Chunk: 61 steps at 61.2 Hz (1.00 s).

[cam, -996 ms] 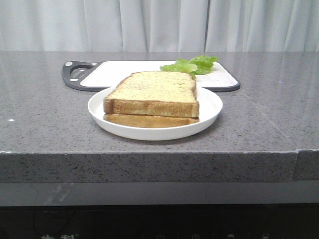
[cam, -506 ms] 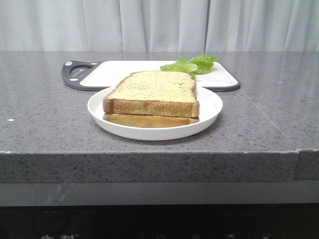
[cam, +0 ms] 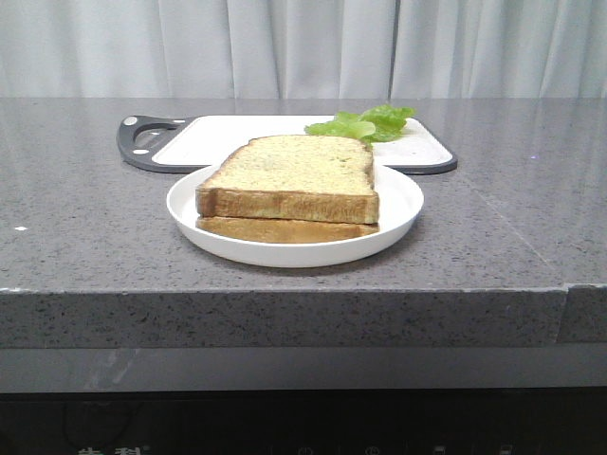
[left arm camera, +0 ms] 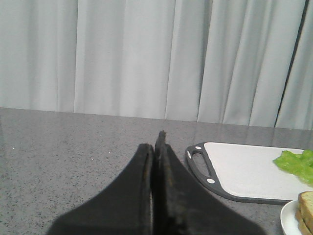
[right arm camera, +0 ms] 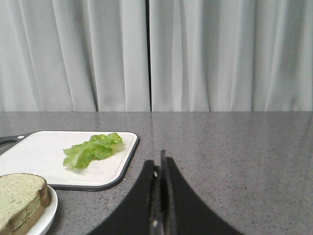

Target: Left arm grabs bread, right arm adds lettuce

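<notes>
Only the grippers moved; bread (cam: 289,178) on plate (cam: 403,204), apart from closed left gripper (left arm camera: 155,147); right gripper (right arm camera: 159,169) closed.

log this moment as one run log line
left pincer shut, empty | right pincer shut, empty | thick square toast slice atop thinner slice on white plate | ruffled green lettuce leaf on white cutting board
</notes>
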### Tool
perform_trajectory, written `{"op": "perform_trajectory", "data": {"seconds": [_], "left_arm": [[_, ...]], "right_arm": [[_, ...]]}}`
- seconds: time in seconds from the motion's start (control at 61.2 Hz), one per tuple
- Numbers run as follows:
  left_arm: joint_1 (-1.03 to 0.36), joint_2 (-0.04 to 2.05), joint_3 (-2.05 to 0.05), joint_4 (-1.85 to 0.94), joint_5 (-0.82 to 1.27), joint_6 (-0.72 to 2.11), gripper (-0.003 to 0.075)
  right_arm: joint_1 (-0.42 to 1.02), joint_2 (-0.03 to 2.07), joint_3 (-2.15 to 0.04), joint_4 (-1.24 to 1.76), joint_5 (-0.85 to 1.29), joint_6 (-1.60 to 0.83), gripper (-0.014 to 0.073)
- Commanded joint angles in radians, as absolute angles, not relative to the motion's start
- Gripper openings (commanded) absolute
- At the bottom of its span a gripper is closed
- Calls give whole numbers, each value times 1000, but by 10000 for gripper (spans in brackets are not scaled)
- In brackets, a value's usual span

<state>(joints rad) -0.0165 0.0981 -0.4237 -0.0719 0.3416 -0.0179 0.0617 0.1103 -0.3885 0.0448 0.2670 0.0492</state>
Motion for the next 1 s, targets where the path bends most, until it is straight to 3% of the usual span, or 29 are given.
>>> {"op": "perform_trajectory", "data": {"seconds": [0.0, 0.196, 0.718, 0.849, 0.98], "left_arm": [[-17, 172, -534, -80, 368, -21, -20], [-17, 316, -651, -80, 493, -21, -20], [-17, 511, -649, -80, 560, -21, -15], [-17, 552, -649, -80, 554, -21, 148], [-17, 574, -649, -88, 517, -21, 394]], "right_arm": [[60, 205, -507, 45, 269, 48, -67], [60, 382, -624, 45, 428, 48, -67], [60, 606, -619, 50, 494, 48, -64], [60, 609, -619, 49, 488, 48, 25], [60, 609, -619, 49, 488, 48, 253]]}}
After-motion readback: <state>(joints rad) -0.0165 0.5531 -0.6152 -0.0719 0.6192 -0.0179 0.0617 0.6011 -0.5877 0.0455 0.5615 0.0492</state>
